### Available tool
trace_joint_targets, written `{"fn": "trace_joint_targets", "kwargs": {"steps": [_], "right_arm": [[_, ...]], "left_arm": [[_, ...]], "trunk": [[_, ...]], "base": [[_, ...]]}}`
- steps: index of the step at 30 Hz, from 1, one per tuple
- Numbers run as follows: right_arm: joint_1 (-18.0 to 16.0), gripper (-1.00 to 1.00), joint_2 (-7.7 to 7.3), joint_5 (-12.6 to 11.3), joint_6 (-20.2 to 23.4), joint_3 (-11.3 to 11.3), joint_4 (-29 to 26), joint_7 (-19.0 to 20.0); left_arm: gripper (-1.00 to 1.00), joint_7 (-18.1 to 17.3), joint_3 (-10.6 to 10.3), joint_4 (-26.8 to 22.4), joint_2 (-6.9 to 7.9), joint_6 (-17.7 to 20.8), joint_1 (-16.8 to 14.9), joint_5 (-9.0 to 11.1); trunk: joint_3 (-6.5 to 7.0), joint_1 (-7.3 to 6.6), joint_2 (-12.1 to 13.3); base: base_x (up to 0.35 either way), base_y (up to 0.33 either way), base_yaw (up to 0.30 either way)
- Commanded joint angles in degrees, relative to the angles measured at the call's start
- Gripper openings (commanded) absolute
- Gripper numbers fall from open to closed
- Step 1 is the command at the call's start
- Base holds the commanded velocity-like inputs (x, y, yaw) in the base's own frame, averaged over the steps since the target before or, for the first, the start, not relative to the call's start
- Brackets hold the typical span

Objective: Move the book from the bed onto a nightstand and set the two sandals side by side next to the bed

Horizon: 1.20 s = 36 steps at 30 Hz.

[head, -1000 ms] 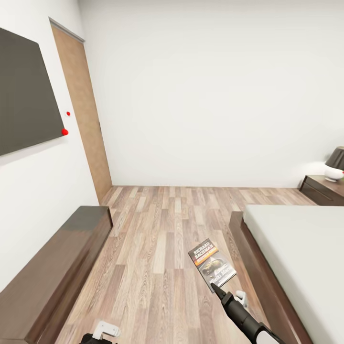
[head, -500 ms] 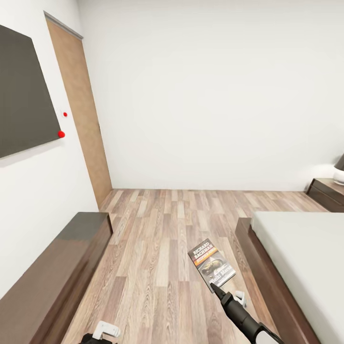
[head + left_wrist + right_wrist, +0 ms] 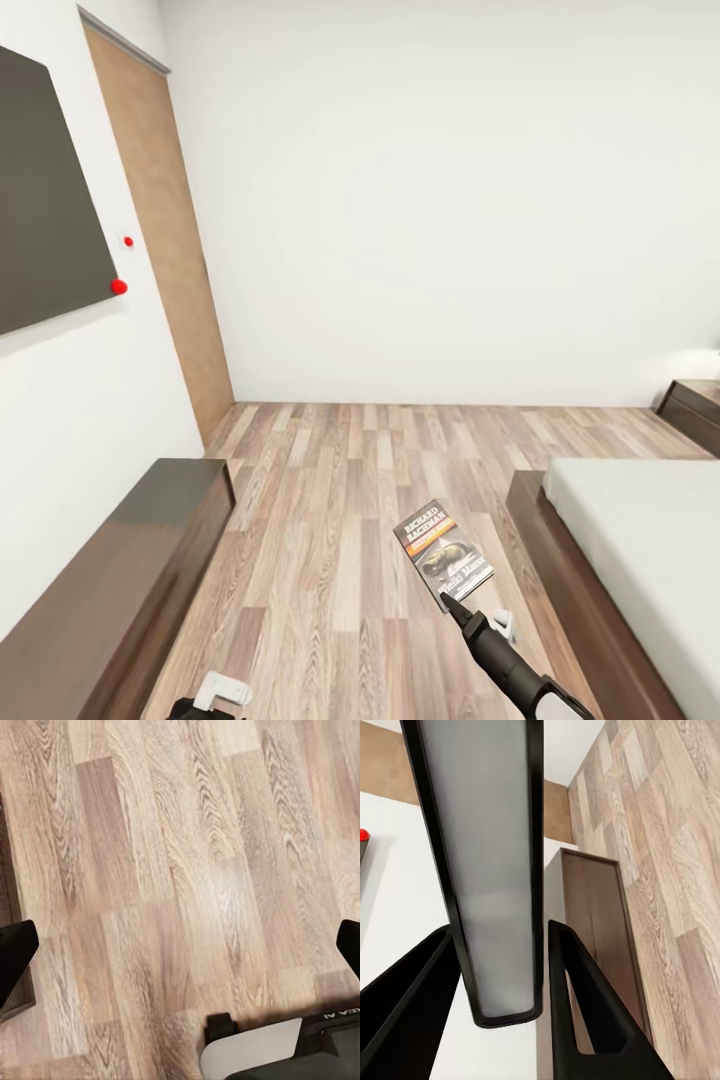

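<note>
The book (image 3: 443, 553), dark with an orange band and white lettering, hangs above the wood floor, and my right gripper (image 3: 452, 603) is shut on its lower edge. In the right wrist view the book's (image 3: 484, 870) thin edge runs between the two black fingers (image 3: 585, 1012). The bed (image 3: 640, 540), with its grey mattress and dark frame, lies to the right of the book. A corner of a nightstand (image 3: 695, 410) shows at the far right. My left gripper (image 3: 180, 960) is open over bare floor, with nothing between its fingers. The sandals are out of view.
A long low dark bench (image 3: 110, 590) runs along the left wall under a dark wall panel (image 3: 50, 200). A brown door (image 3: 165, 230) stands in the left corner. Wood floor (image 3: 340, 500) stretches between bench and bed to the white far wall.
The head view has moved forward: the bed and nightstand slid toward the right edge and the lamp left the picture. The book stays held the same way in my right gripper.
</note>
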Motion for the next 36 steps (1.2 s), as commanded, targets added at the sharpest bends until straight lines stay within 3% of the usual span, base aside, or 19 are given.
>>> {"fn": "trace_joint_targets", "kwargs": {"steps": [1, 24, 30, 36], "right_arm": [[-0.06, -1.00, -0.02, -0.68, 0.55, 0.15, -0.02, 0.19], [-0.10, -1.00, -0.05, -0.77, 0.64, 0.15, 0.00, 0.26], [-0.10, -1.00, 0.03, -0.76, 0.64, 0.15, 0.04, 0.24], [-0.10, -1.00, 0.08, -0.73, 0.64, 0.15, 0.06, 0.20]], "left_arm": [[1.00, -0.17, -0.12, -0.14, 0.04, 0.28, -0.02, -0.60], [1.00, -0.17, -0.20, -0.13, 0.04, 0.22, -0.02, -0.60], [1.00, -0.01, -2.34, -0.11, 0.04, 0.18, -0.02, -0.54], [1.00, 1.47, -3.20, -0.08, 0.04, -0.40, -0.02, -0.64]], "trunk": [[-0.13, 0.07, -0.13], [-0.69, 0.07, -0.13], [-0.78, 0.07, -0.13], [-0.83, 0.07, -0.13]], "base": [[0.330, 0.040, 0.000], [0.336, 0.007, 0.000], [0.338, 0.000, 0.000], [0.338, 0.000, 0.000]]}}
